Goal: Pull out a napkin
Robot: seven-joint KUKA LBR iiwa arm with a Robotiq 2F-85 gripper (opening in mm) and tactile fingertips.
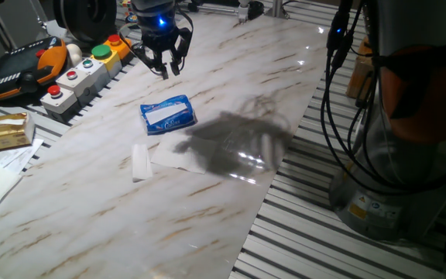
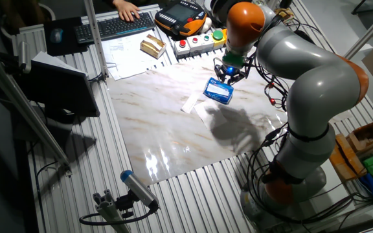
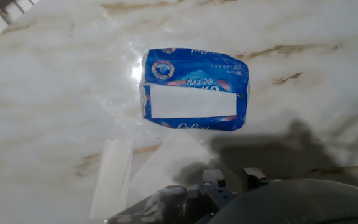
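The hand (image 1: 162, 66) hangs above the marble counter (image 1: 231, 70), at its far end, beyond the packet (image 1: 168, 115). Its fingers (image 1: 178, 56) stand apart with nothing between them, clear of the surface.

The blue packet lies flat near the middle of the counter, its white panel facing up. In the hand view the packet (image 3: 194, 90) sits in the centre.

The napkin (image 1: 178, 157) lies spread flat on the counter just on the near side of the packet, faint against the marble and partly under the arm's shadow. In the hand view the napkin (image 3: 169, 162) shows below the packet.

A narrow folded white strip (image 1: 140, 161) lies just left of the napkin. A button box (image 1: 80, 74) stands off the counter's far left edge.
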